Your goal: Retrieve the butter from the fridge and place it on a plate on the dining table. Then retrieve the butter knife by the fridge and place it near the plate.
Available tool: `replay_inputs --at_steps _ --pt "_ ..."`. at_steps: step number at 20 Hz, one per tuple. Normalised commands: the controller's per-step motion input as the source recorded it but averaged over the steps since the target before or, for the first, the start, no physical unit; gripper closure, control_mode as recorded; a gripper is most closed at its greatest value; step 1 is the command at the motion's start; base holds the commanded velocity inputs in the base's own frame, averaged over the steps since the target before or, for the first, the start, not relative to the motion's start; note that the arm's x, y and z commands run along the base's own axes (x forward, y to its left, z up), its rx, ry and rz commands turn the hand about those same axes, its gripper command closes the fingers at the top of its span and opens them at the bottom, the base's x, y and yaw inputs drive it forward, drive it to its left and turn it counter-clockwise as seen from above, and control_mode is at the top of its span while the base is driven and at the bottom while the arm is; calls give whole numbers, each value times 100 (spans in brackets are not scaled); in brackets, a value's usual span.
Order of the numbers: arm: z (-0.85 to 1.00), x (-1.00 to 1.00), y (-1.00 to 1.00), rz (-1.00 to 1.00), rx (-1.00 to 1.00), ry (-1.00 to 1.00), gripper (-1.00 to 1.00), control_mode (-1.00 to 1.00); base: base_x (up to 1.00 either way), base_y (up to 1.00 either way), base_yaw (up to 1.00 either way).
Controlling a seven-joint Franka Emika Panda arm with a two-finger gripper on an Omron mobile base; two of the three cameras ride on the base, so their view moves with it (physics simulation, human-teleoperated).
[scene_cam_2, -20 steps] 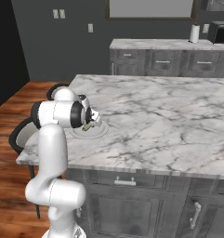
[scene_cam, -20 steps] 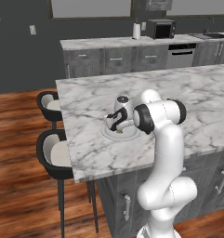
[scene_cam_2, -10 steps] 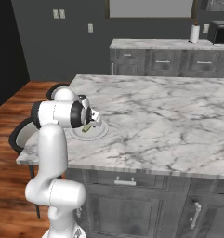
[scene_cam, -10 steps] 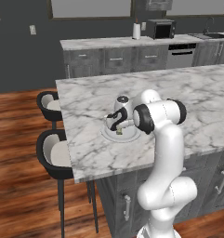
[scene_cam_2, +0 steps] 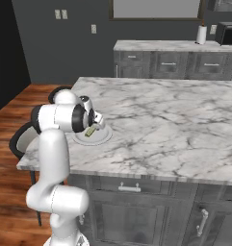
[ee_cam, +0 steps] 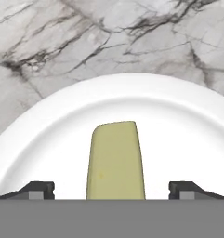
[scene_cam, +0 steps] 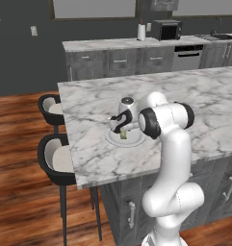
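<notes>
The butter (ee_cam: pixel 115 158), a yellowish-green stick, lies on the white plate (ee_cam: pixel 48 139) on the marble dining table (scene_cam: pixel 136 91). My gripper (ee_cam: pixel 112 189) hangs low over the plate, open, its dark fingertips (ee_cam: pixel 36 188) standing well clear of the butter on both sides. From the base views, the gripper (scene_cam: pixel 122 130) (scene_cam_2: pixel 94 126) points down at the plate (scene_cam: pixel 112 140) (scene_cam_2: pixel 102 139) near the table's left end, with the butter (scene_cam: pixel 123 136) (scene_cam_2: pixel 91 131) just beneath it. The fridge and the butter knife are out of view.
Two black stools (scene_cam: pixel 55 158) (scene_cam: pixel 50 103) stand along the table's left edge. A back counter carries a microwave (scene_cam: pixel 165 30) and a paper towel roll (scene_cam: pixel 141 31). Bare marble (scene_cam_2: pixel 175 115) stretches to the right of the plate.
The jaws have spread apart and let go of the butter, which now rests on the plate. The arm has stayed in place.
</notes>
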Motion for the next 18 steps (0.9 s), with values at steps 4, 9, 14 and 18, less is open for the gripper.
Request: replay_inputs --at_steps 4,9,14,18 --pt "67 0 -3 0 12 3 -100 -100 0 0 0" --pt "100 -32 -13 8 16 9 -100 -100 0 0 0" --pt "100 -90 -9 6 -32 -2 -100 -100 0 0 0" --pt "100 -100 -39 5 -20 0 -100 -100 0 0 0"
